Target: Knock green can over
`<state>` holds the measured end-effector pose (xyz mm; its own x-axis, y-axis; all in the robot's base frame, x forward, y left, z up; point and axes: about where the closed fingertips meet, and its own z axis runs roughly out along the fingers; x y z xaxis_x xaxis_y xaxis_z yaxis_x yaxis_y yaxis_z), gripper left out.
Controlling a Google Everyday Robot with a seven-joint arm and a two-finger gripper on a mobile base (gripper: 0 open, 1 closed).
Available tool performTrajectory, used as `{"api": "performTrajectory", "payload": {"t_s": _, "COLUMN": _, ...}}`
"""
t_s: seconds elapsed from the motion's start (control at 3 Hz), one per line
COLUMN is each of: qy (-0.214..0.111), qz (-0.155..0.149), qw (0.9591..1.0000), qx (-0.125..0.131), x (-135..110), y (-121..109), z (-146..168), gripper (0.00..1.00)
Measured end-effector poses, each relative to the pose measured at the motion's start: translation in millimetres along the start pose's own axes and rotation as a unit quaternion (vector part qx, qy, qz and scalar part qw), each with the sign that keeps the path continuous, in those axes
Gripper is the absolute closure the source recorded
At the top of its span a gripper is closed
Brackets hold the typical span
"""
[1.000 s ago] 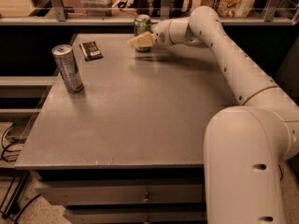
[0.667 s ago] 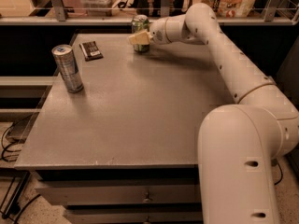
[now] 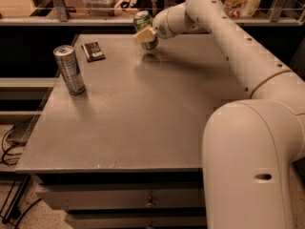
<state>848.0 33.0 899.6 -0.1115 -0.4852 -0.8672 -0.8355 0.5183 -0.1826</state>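
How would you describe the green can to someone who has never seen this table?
On the grey table, look to the far edge, near its middle. The green can is held there, in the gripper of the white arm. It is green and shorter than the tall silver-and-blue can on the left, and not flat like the dark packet.

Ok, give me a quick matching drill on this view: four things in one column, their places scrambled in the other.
1. green can
2. silver-and-blue can
3. dark packet
4. tool

A. lying flat, back left of the table
B. standing upright near the left edge
C. at the far edge, partly behind the tool
D. at the green can's near side

Pairs: 1-C, 2-B, 3-A, 4-D
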Motion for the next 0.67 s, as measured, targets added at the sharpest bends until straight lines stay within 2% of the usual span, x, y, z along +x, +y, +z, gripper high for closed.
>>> {"api": "performTrajectory", "payload": {"t_s": 0.33, "qy": 0.076, "qz": -0.056, "qw": 0.9953, "qx": 0.018, "x": 5.0, "y": 2.3, "z": -18.4, "gripper": 1.0}}
{"api": "performTrajectory", "payload": {"t_s": 0.67, "qy": 0.185, "qz": -0.125, "qw": 0.9741, "qx": 0.033, "x": 22.9, "y": 2.2, "z": -35.6, "gripper": 0.83}}
